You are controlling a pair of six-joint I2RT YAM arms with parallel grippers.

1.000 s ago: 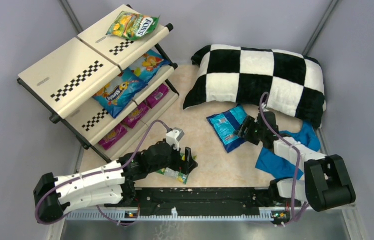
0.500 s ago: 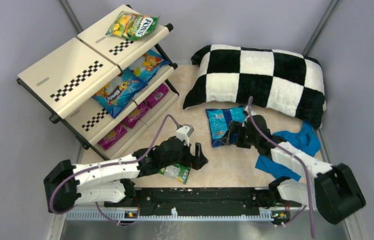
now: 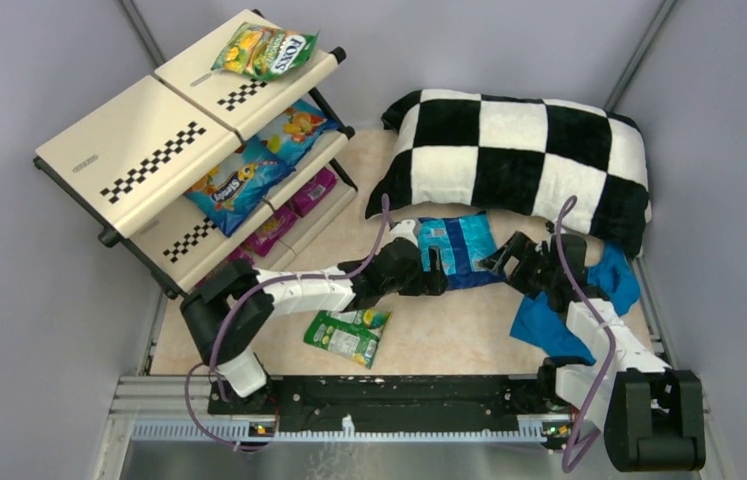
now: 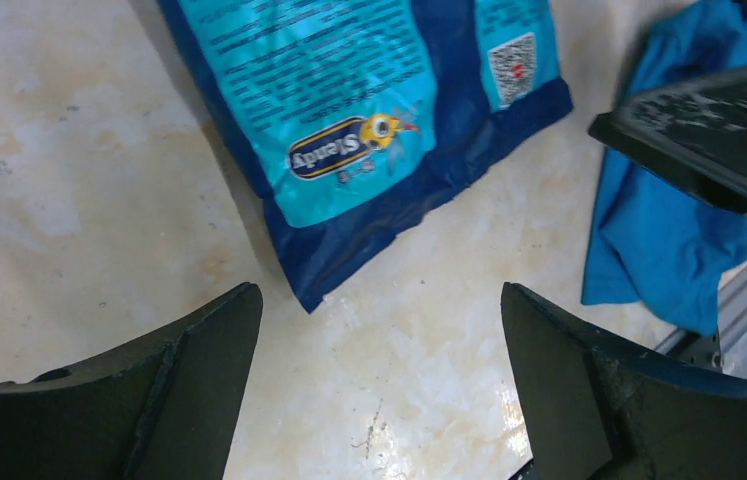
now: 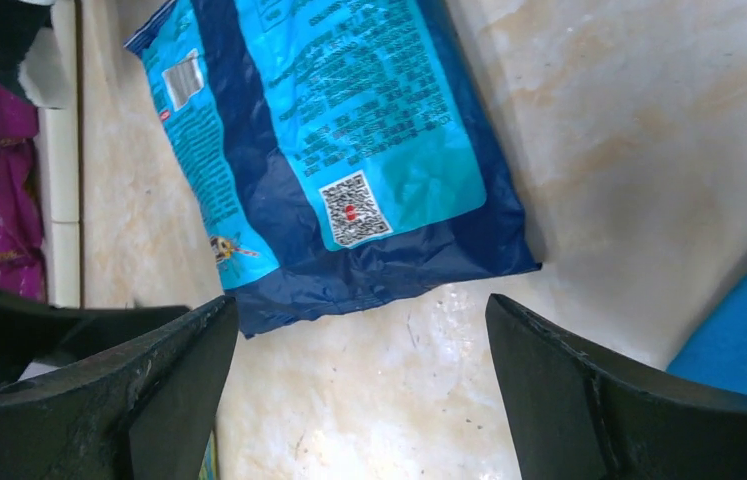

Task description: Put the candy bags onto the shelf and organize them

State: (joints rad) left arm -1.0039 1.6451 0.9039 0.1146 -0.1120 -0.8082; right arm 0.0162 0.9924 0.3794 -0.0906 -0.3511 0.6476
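Since half a second ago my left arm has swung away from the green-white candy bag and stretched across the table to the loose blue candy bag. That bag has stayed in nearly the same place, and my right arm has drawn back to the bag's right side.

The left gripper sits at the bag's near-left edge. In the left wrist view, the fingers of the left gripper are spread wide with nothing between them. The lower corner of the blue candy bag points into that gap.

The right gripper is also spread and holds nothing. From its wrist, the right gripper frames the bottom seam of the blue candy bag, printed back upward.

The bag lies flat, its far edge against the pillow's front edge. The blue cloth is bunched just to its right. Bare tabletop shows between it and the green-white bag, which lies uncovered near the front rail.

The shelf stands at far left. It carries the FOX'S bag on the top tier, blue bags on the middle and magenta bags on the lowest. The top tier's left panel shows bare cream.
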